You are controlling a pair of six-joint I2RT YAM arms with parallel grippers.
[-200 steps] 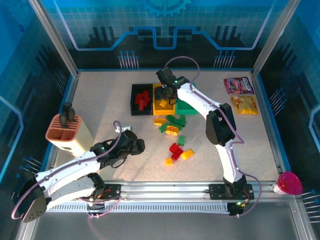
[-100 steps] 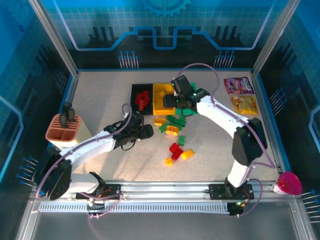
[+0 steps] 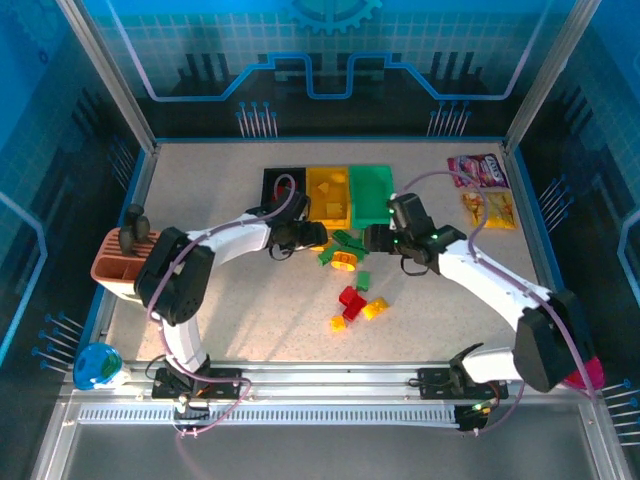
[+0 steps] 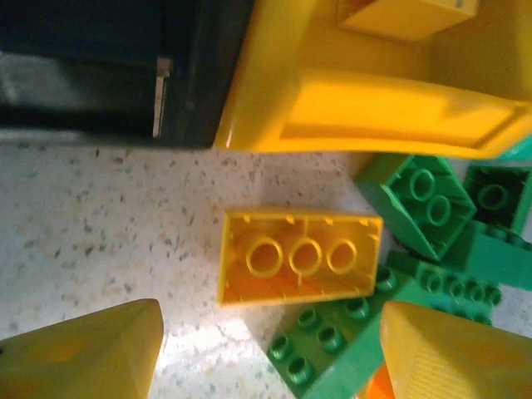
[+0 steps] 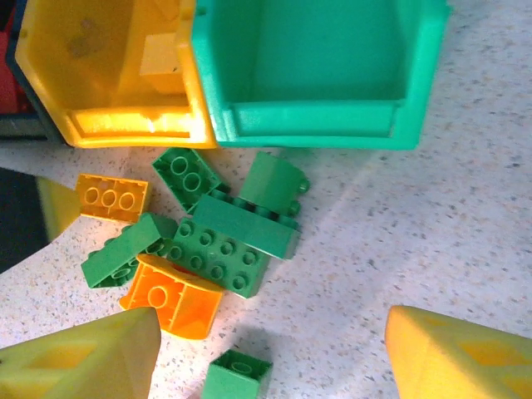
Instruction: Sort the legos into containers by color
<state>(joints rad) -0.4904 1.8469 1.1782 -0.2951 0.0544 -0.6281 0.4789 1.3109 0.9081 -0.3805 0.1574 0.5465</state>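
**Both arms close in on the loose pile**

Within the last second the right tool (image 3: 372, 238) has left the open yellow plastic bin (image 3: 314, 195) and drawn back toward the near side. It now hangs, fingers spread and empty, over the heap of green plastic bricks (image 5: 233, 241) just in front of the open green plastic bin (image 5: 316, 58). Over the same span the left tool (image 3: 316, 235) has swept in from the near left to the front of the open black plastic bin (image 3: 272, 185). Its fingers are spread too, straddling a yellow plastic brick (image 4: 299, 266). The brick lies hollow side up on the speckled tabletop (image 4: 100, 241), just short of the yellow bin's lip and against the green heap.

Judging by this, one drop-off is done and two fresh picks are being lined up: yellow for the left, green for the right. The green bin looks empty, and loose red and yellow bricks (image 3: 352, 300) lie nearer the arms, so a good deal of sorting remains.

No lettering can be made out on the bricks or bins. The two printed snack packets (image 3: 478, 170) at the far right carry print too small to read.
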